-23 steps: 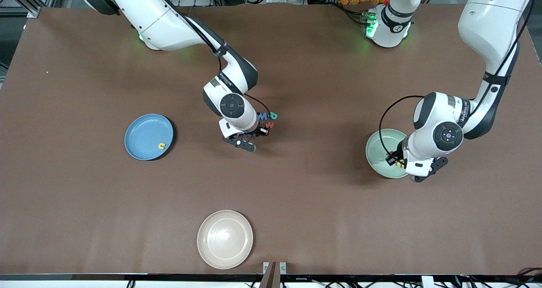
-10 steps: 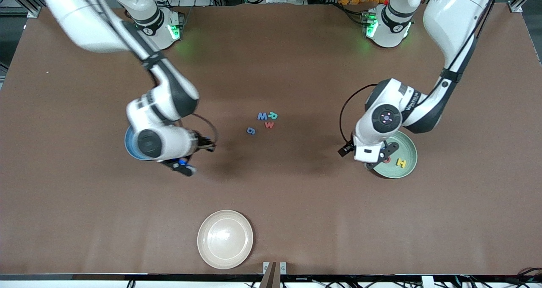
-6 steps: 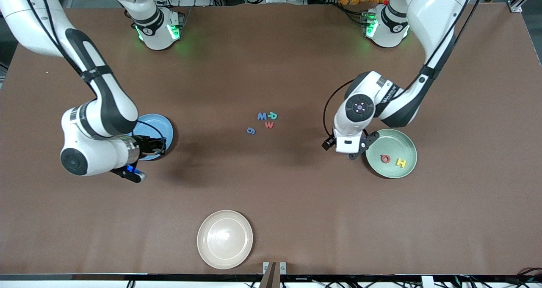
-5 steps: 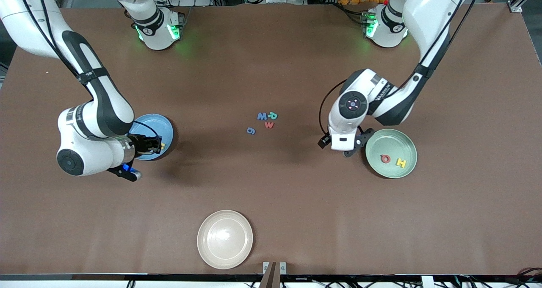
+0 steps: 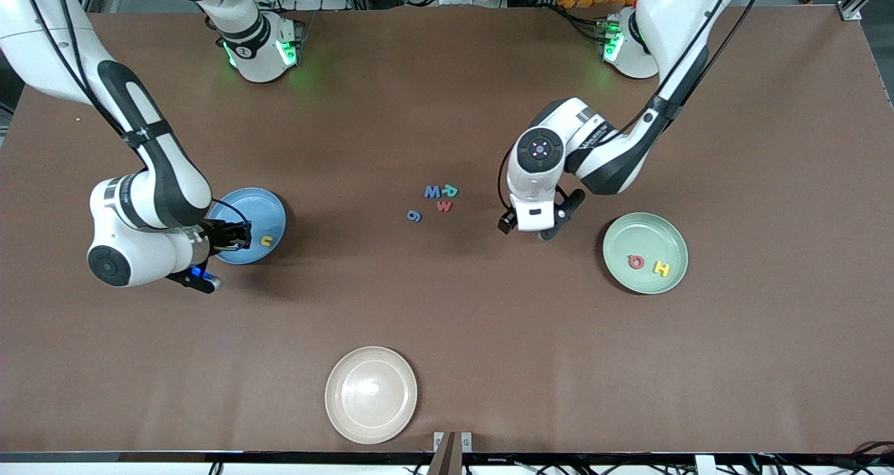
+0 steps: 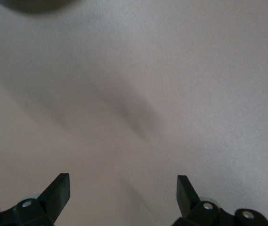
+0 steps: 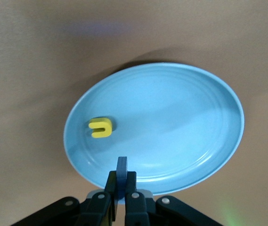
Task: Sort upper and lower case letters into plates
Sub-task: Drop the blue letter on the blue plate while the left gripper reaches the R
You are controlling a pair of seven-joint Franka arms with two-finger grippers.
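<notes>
Brown table (image 5: pixel 447 335) carries three plates: the light blue plate (image 5: pixel 248 225) toward the right arm's end, the mint green plate (image 5: pixel 645 253) toward the left arm's end, and a cream plate (image 5: pixel 371 394) nearest the front camera.

The right gripper (image 7: pixel 121 194) hangs at the blue plate's rim, its fingers pinched together on a small blue letter (image 7: pixel 121 170). In the right wrist view the plate's floor lies straight ahead of the fingertips, with a yellow letter (image 7: pixel 100 127) already in it. As I judge it, the release is just starting.

The left gripper (image 6: pixel 123 184), fingers wide apart and empty, is over bare table between the green plate and the loose cluster (image 5: pixel 436 200) of four letters at mid-table; this arm is the nearer to that cluster. A red letter (image 5: pixel 635 261) and a yellow H (image 5: pixel 661 269) lie in the green plate.
</notes>
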